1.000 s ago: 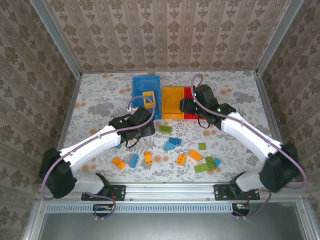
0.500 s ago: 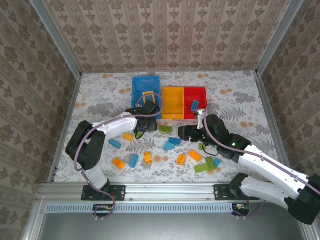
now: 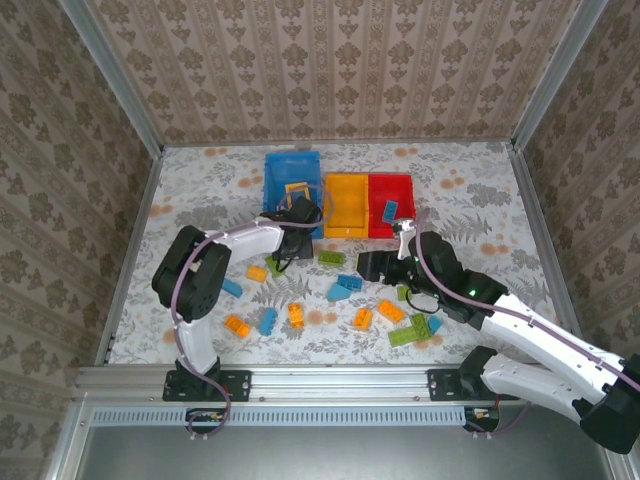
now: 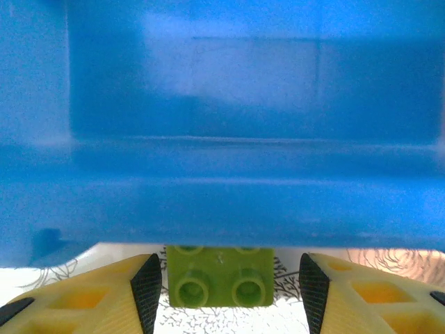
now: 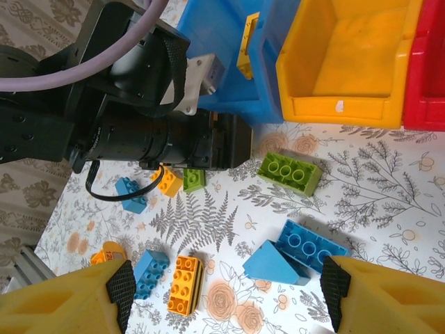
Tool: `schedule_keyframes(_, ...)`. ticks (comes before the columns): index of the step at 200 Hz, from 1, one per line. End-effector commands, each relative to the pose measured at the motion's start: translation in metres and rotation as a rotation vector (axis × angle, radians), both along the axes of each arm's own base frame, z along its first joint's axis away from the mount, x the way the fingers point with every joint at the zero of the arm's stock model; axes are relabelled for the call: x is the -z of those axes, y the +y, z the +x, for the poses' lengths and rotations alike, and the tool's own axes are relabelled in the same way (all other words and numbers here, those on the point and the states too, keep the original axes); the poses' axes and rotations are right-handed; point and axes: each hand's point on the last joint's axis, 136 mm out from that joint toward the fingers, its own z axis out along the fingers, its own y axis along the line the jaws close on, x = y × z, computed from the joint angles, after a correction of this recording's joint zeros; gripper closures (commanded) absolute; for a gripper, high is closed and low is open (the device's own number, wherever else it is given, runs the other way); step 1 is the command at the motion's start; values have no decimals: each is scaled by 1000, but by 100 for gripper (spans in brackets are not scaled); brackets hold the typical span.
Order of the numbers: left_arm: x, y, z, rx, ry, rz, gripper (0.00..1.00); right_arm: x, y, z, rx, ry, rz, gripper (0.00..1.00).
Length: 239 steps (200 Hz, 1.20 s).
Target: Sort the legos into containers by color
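Floral-patterned table; damask wallpaper walls; aluminium frame rail along near edge.

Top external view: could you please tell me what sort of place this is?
Probably a robot test cell: aluminium framing boxes in wallpapered panels, and the left arm and right arm are bolted to a rail edging the floral table.

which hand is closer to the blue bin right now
Left. The left hand is right at the near wall of the blue bin, open around a small green lego. The right hand hovers open over the loose legos, farther off to the bin's right.
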Motion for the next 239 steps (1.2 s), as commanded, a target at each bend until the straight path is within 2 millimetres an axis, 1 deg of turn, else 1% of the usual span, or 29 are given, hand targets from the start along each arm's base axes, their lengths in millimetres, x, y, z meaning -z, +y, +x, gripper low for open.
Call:
schedule_keyframes(1, -5, 0, 15, 12, -37, 27, 43, -1, 6, -2, -19, 7, 20, 26)
schedule_keyframes(16, -2, 1, 17, 13, -39, 37, 47, 2, 6, -3, -17, 9, 16, 26)
schedule_keyframes(42, 2, 3, 18, 9, -39, 56, 60, 3, 6, -3, -16, 11, 19, 26)
schedule_keyframes(60, 0, 4, 15, 5, -44, 61, 67, 3, 5, -3, -13, 10, 15, 26)
schedule_keyframes(68, -2, 5, 13, 1, -44, 64, 68, 3, 4, -3, -10, 7, 13, 27)
schedule_keyframes(88, -9, 4, 0, -12, -44, 53, 70, -1, 1, -2, 3, -7, 4, 27)
schedule_keyframes(107, -13, 2, -21, -19, -30, 33, 71, -7, -2, 0, 15, -27, -3, 27)
schedule_keyframes(133, -24, -10, -49, -5, -31, 0, 72, -15, -4, 3, 23, -53, -15, 27)
schedule_keyframes(153, -48, -27, -58, 29, -67, -39, 72, -21, -6, 5, 31, -74, -19, 27)
schedule_keyframes(172, -78, -49, -56, 77, -114, -65, 71, -24, -9, 5, 42, -92, -14, 27)
schedule_keyframes(182, -92, -62, -51, 99, -135, -85, 71, -25, -10, 5, 49, -97, -14, 27)
schedule_keyframes(196, -106, -78, -41, 127, -151, -107, 71, -27, -14, 5, 66, -100, -12, 27)
schedule_keyframes(219, -119, -100, -20, 166, -169, -102, 71, -32, -22, 2, 90, -113, -6, 27)
schedule_keyframes(221, -117, -101, -18, 168, -165, -95, 71, -32, -23, 2, 92, -112, -6, 27)
schedule_keyframes(223, -119, -103, -16, 170, -170, -97, 71, -32, -24, 2, 95, -113, -6, 27)
schedule_keyframes(231, -119, -108, -7, 172, -169, -94, 70, -33, -26, 1, 103, -116, -6, 27)
schedule_keyframes(239, -115, -112, 2, 169, -158, -92, 71, -34, -29, -1, 108, -117, -9, 27)
